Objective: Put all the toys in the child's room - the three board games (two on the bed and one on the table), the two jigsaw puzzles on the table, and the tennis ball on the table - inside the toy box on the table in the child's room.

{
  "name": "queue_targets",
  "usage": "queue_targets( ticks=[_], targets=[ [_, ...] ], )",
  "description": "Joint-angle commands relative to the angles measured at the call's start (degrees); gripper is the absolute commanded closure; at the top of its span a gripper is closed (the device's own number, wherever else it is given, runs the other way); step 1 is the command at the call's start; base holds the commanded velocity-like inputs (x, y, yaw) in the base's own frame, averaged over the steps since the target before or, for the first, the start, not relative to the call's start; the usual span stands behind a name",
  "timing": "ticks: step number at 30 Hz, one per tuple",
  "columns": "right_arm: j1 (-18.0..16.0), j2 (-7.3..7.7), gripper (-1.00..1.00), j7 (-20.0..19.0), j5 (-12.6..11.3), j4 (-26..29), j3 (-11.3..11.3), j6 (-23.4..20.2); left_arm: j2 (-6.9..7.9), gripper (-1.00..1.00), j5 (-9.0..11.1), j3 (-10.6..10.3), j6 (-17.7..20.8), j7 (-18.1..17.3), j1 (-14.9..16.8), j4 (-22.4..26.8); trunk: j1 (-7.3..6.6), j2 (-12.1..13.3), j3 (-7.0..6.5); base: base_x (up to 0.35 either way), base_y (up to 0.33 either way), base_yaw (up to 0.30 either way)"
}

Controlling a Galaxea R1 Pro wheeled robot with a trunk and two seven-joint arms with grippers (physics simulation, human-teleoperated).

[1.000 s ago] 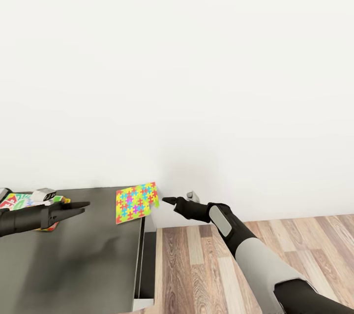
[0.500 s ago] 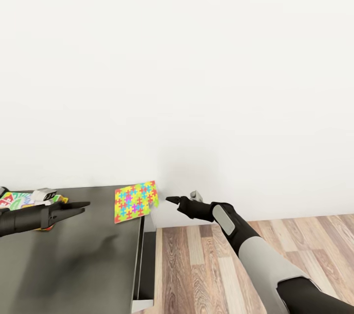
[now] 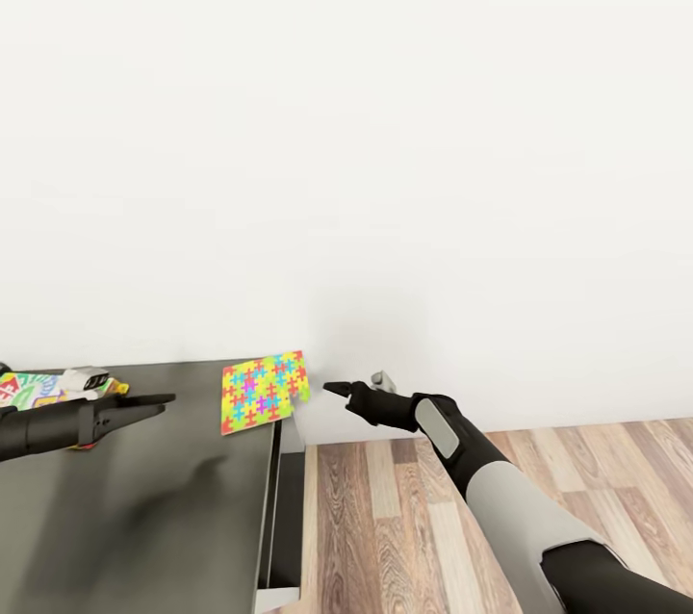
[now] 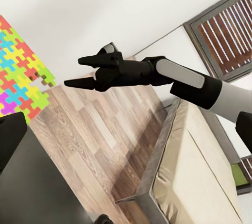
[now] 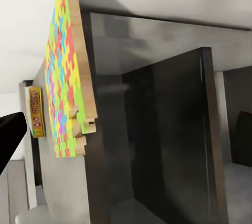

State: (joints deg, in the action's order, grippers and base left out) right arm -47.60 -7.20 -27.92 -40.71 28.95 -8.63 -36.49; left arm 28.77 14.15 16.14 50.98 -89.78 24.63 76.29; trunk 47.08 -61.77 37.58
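One jigsaw puzzle (image 3: 262,391), a square of pink, yellow, green and blue pieces, lies at the far right corner of the dark grey table (image 3: 164,498) and overhangs its edge. The right wrist view shows this puzzle (image 5: 65,77) edge-on. My right gripper (image 3: 337,390) hovers open just right of it, off the table, empty; its spread fingers (image 4: 79,61) appear in the left wrist view. My left gripper (image 3: 159,402) hangs over the table left of the puzzle, open and empty. A colourful printed board game (image 3: 29,388) lies at the far left.
A small white-grey object (image 3: 85,379) and a small yellow box (image 5: 35,112) with red lettering sit by the board game. A white wall runs behind the table. Wood-plank floor (image 3: 404,518) lies right of the table. The beige bed (image 4: 205,171) and a window (image 4: 226,29) lie off to my right.
The whole view has drifted slightly, so the table's things sit a little further left. Both arms hold nearly the same pose; the gap between right gripper and puzzle has widened slightly.
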Motion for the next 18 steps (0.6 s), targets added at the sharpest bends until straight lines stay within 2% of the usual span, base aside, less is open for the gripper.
queue_targets(
  ticks=[1,6,12,18],
  targets=[
    [-0.03,-0.04,-1.0,-0.03,-0.15,0.03,-0.07,-0.18,0.03,-1.0,-0.01,0.19,0.67,-0.22,0.03,0.0,0.23,-0.45,0.23,0.0,0.0,0.0],
    [-0.04,0.04,-1.0,-0.24,-0.15,0.05,-0.07,-0.23,0.05,-1.0,-0.04,0.41,0.69,-0.22,0.03,0.0,1.33,-2.45,1.13,0.0,0.0,0.0],
    [-0.04,-0.06,-1.0,-3.06,-0.11,0.05,-0.11,-0.24,0.06,-1.0,-0.01,0.57,0.73,-0.22,0.03,0.06,2.64,-4.86,2.21,0.0,0.0,0.0],
    [-0.04,-0.03,-1.0,-5.84,0.21,0.14,-0.2,-0.32,0.11,-1.0,0.0,0.64,0.77,-0.22,0.04,0.15,2.64,-4.86,2.21,0.0,0.0,0.0]
  ],
)
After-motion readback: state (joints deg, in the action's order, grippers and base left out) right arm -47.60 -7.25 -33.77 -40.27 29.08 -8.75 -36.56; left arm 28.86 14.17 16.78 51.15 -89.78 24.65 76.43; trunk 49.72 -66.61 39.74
